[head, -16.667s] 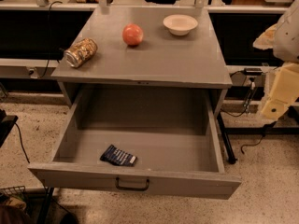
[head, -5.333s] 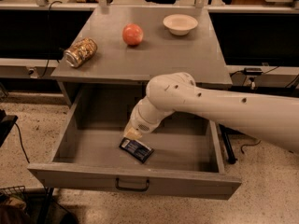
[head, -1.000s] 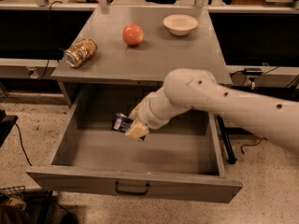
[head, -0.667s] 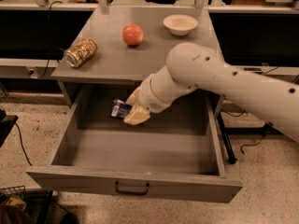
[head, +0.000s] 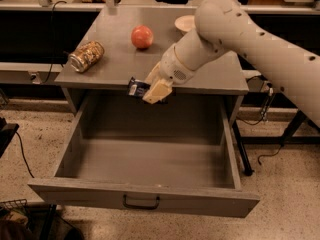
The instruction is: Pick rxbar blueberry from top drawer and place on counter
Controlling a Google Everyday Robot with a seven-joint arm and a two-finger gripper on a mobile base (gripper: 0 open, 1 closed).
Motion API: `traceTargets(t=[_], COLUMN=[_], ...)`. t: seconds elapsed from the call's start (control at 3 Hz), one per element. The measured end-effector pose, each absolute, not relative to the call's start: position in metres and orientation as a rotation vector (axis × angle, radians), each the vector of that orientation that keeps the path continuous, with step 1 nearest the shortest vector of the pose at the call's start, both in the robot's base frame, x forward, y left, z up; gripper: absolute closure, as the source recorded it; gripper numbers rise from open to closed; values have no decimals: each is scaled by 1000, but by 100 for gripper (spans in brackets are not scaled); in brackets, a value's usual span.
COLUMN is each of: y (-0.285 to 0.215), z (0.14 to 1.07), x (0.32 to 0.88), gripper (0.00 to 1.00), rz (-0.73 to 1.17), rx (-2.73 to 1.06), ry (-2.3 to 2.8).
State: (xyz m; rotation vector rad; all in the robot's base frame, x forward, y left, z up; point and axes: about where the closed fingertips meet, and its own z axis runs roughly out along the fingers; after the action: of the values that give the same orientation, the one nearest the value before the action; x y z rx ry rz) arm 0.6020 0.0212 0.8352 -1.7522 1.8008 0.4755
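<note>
**Counter (head: 112, 64) busy at the back, rxbar blueberry (head: 135, 87) gripped at its front edge**

A gold patterned can (head: 86, 56) lies on its side near the counter's left edge, silver end turned toward the front left corner. A round red fruit (head: 142, 36) sits behind the middle, well apart from the can. A pale bowl (head: 183, 23) stands at the back right, with its right part hidden by the arm (head: 250, 39). A bare stretch of grey tabletop runs along the front, between the can and the wrist. On the speckled floor, dark cables trail at both sides and a wire basket (head: 11, 206) shows in the lower left corner.

The top drawer (head: 150, 159) is pulled far out below the counter, its plain grey floor in view and a dark pull handle (head: 142, 202) on the front panel.

The thick cream arm enters from the right edge and bends at a rounded joint over the counter's back right. From there it slopes down and left to the front edge. The gripper (head: 149, 90) hangs just past that edge, above the rear of the drawer. Its fingers (head: 157, 90) are clamped around the middle of the rxbar blueberry. The dark wrapper sticks out to the left, tilted, and overlaps the counter's front lip. Whether it touches the lip cannot be told. It is well above the drawer floor.
</note>
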Motion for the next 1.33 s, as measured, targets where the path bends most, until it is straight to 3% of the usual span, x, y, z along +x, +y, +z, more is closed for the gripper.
traceTargets(t=[1.0,1.33], y=[-62,-81], z=[848,846], x=[678,694], gripper=[100,87], rz=[403,386], rx=[-1337,-1206], ry=[2182,2253])
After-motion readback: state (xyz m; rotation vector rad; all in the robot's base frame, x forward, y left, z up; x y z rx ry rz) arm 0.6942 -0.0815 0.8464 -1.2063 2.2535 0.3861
